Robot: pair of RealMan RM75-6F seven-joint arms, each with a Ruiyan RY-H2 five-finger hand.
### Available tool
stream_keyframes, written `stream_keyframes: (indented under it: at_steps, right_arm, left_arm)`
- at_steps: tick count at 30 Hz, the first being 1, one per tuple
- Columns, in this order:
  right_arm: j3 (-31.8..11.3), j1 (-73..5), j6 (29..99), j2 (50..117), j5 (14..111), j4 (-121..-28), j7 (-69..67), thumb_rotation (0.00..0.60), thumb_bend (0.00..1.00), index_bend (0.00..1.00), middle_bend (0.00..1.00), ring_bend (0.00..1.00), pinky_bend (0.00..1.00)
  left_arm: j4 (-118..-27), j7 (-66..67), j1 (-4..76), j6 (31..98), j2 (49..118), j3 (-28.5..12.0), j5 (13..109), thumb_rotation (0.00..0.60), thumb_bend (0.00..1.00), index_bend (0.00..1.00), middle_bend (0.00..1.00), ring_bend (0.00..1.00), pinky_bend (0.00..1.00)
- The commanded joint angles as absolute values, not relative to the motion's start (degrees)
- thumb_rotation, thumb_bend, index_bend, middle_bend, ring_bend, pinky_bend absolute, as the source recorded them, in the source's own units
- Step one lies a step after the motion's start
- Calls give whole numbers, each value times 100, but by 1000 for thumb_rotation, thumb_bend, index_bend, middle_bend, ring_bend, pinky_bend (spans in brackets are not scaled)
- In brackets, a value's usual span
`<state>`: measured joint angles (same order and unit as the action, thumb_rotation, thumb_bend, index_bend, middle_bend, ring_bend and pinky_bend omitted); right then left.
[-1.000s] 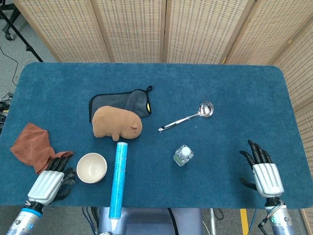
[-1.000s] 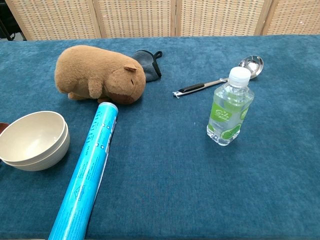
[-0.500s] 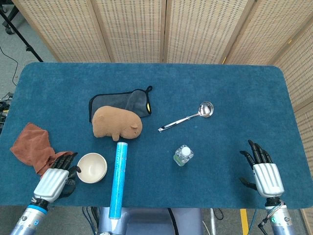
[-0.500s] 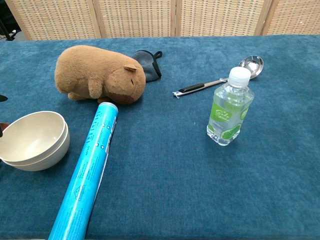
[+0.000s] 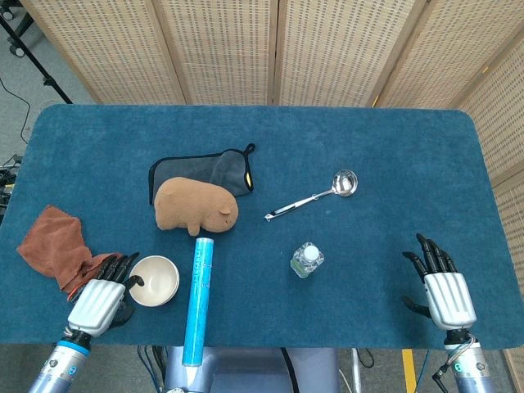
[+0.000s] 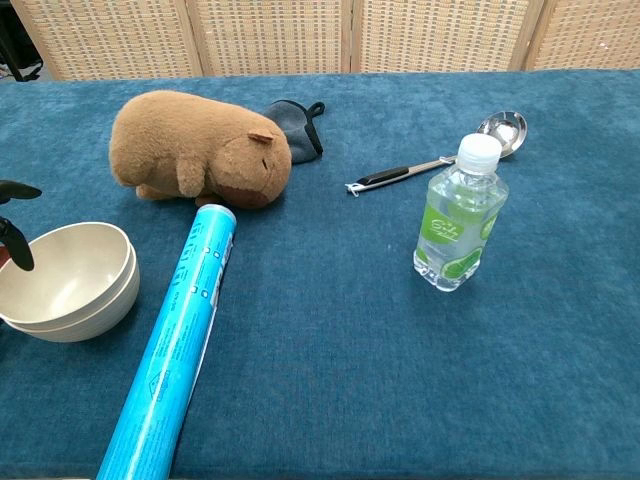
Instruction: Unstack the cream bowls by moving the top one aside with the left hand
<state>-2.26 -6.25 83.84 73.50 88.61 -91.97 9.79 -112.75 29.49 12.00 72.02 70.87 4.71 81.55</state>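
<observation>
Two cream bowls (image 5: 155, 280) (image 6: 68, 280) sit stacked near the table's front left edge, the top one nested inside the lower. My left hand (image 5: 104, 295) hovers at the stack's left side with its fingers spread, and its index finger reaches to the top bowl's rim. In the chest view only its dark fingertips (image 6: 17, 240) show at the left border, over the rim. It holds nothing. My right hand (image 5: 442, 286) rests open at the front right, far from the bowls.
A blue tube (image 5: 199, 299) lies just right of the bowls, with a brown plush (image 5: 196, 205) on a dark mitt (image 5: 205, 173) behind. A rust cloth (image 5: 56, 246) lies left of the hand. A water bottle (image 5: 307, 259) and a ladle (image 5: 315, 196) stand mid-table.
My left hand has moved right, from beside the rust cloth up to the bowls, and its fingertips now show in the chest view. The bowls and my right hand have stayed put.
</observation>
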Motion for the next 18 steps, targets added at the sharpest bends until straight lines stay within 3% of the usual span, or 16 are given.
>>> stream_keyframes:
  at_steps: [1, 18]
  right_arm:
    - [-228, -623, 8392, 7348, 8862, -9197, 975, 600, 156, 217, 0, 0, 152]
    - [-233, -622, 8383, 7335, 8830, -9200, 965, 600, 156, 217, 0, 0, 152]
  left_arm:
    - [-11246, 2992, 1186, 7230, 7143, 486, 8204, 600, 324, 377, 25, 0, 40]
    - [-11234, 3081, 1159, 7237, 7263, 563, 8267, 600, 324, 390, 33, 0, 40]
